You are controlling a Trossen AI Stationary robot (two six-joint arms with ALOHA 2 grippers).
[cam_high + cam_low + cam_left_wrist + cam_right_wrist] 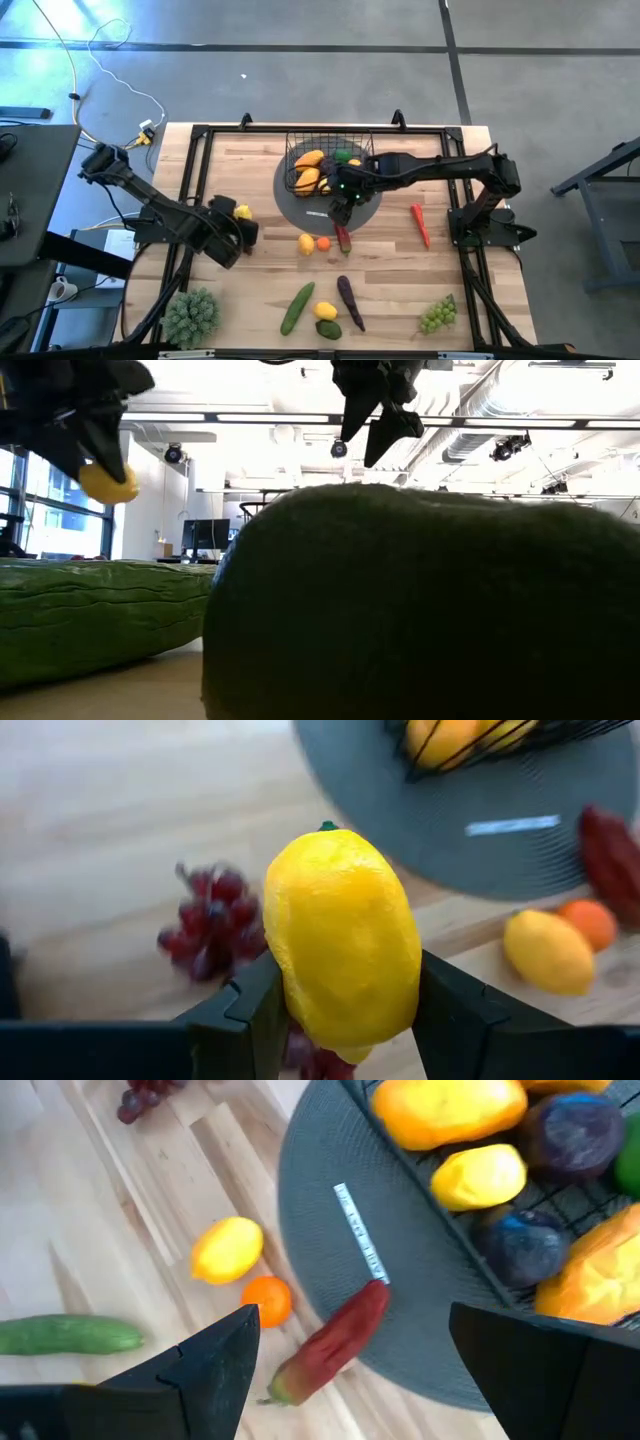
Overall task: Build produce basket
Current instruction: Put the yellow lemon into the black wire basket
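Holding orange-yellow fruits, plums, basket, left pincer gripping lemon

Wooden table with black frame. Grey round disc at 12 o'clock of table centre. Spiky green ball-like object at 8 o'clock, near table corner. White cables on floor, 10 o'clock.
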